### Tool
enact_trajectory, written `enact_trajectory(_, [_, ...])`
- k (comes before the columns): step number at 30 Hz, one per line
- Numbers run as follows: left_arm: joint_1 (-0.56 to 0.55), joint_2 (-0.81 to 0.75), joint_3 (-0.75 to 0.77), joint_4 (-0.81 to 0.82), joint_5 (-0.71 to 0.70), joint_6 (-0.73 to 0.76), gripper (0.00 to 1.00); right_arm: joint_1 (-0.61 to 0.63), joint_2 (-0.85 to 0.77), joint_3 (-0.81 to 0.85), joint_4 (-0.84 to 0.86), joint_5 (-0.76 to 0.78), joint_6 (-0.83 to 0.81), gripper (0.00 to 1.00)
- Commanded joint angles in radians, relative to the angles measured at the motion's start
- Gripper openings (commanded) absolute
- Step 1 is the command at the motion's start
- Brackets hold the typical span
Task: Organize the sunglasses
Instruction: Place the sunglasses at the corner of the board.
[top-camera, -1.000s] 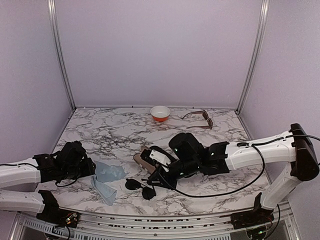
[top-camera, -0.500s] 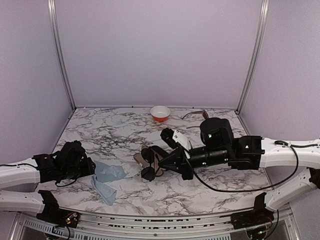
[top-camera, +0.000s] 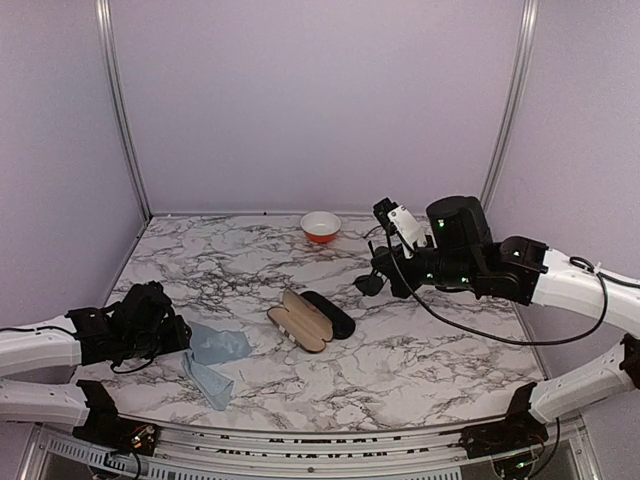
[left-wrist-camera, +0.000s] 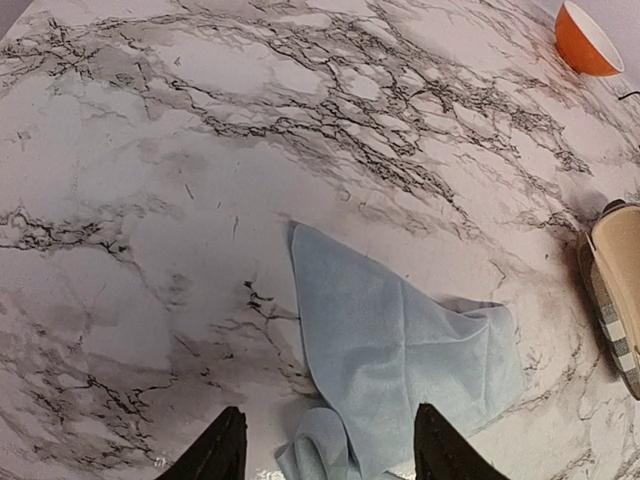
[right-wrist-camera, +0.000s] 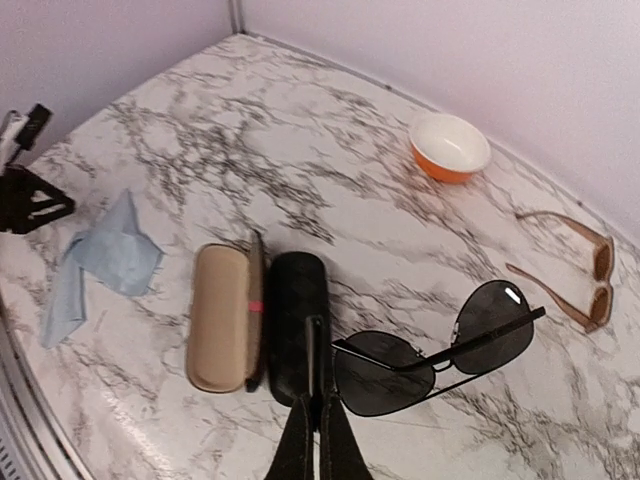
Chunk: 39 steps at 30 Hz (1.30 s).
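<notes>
Right wrist view: right claw (right-wrist-camera: 318, 350) pinches the small black round-lensed sunglasses (right-wrist-camera: 430, 365) by one arm, right of the tan oblong case (right-wrist-camera: 222, 330). Left claw (left-wrist-camera: 330, 440) hangs spread, left of it.

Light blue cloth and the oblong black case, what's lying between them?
Between the light blue cloth and the oblong black case lies the oblong tan case, seen in the right wrist view.

overhead view looks down from behind; wrist views, nearer, share the cloth (left-wrist-camera: 400, 340).
</notes>
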Motion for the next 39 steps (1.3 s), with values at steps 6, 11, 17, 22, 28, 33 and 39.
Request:
enact_trajectory(6, [0.008, 0.156, 0.076, 0.013, 0.111, 0.149, 0.56, -0.177, 0.158, -0.119, -0.138, 0.186, 0.175, 0.00])
enact_trajectory(11, [0.008, 0.243, 0.097, 0.019, 0.127, 0.166, 0.51, -0.182, 0.189, -0.162, -0.144, 0.174, 0.211, 0.00])
enact_trajectory(17, [0.027, 0.254, 0.096, 0.038, 0.089, 0.148, 0.50, -0.182, 0.162, -0.133, -0.182, 0.152, 0.217, 0.28])
enact_trajectory(22, [0.113, 0.263, 0.112, 0.077, 0.099, 0.157, 0.47, -0.180, 0.124, -0.039, -0.239, 0.150, 0.194, 0.43])
enact_trajectory(28, [0.183, 0.337, 0.151, 0.119, 0.119, 0.216, 0.43, -0.167, 0.066, 0.070, -0.229, 0.132, 0.162, 0.56])
enact_trajectory(33, [0.250, 0.411, 0.181, 0.177, 0.199, 0.245, 0.40, -0.107, 0.084, 0.118, -0.151, 0.043, 0.123, 0.64])
enact_trajectory(39, [0.269, 0.509, 0.215, 0.225, 0.224, 0.236, 0.36, 0.091, 0.250, 0.161, 0.017, -0.081, 0.077, 0.60])
